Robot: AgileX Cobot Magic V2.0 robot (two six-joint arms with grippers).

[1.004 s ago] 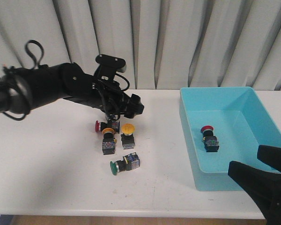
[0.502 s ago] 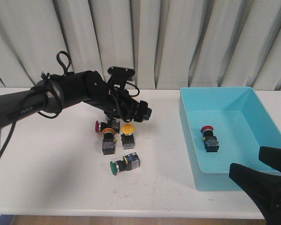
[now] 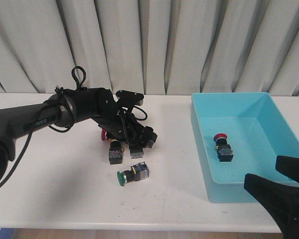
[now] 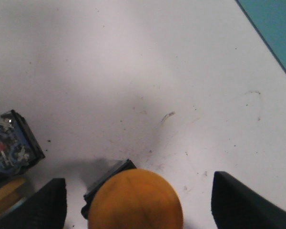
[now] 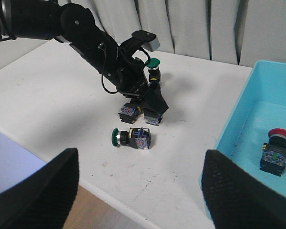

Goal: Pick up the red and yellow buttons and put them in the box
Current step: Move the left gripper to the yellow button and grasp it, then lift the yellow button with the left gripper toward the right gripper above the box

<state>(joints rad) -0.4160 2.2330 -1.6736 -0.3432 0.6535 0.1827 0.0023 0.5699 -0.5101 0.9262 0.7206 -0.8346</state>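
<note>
My left gripper [image 3: 141, 138] is open and low over the cluster of buttons at the table's middle. In the left wrist view its fingers [image 4: 43, 205] stand on either side of a yellow button's cap [image 4: 136, 202], with gaps on both sides. That button's black body [image 3: 136, 151] shows under the gripper. A second yellow button [image 3: 114, 154] lies just to its left, and a red button [image 3: 104, 134] lies behind, partly hidden by the arm. Another red button [image 3: 222, 148] lies inside the turquoise box [image 3: 202, 149]. My right gripper [image 3: 284, 186] is open and empty at the box's near right corner.
A green-capped button [image 3: 131, 174] lies on its side in front of the cluster. Another green-capped button [image 5: 154, 64] stands upright behind my left arm. Grey curtains hang behind the white table [image 3: 55, 184]. The table's front edge [image 5: 148, 210] is close under my right gripper.
My left arm has swung toward the cluster and lowered; its gripper has come down around the yellow button. The buttons and my right gripper have not moved.
</note>
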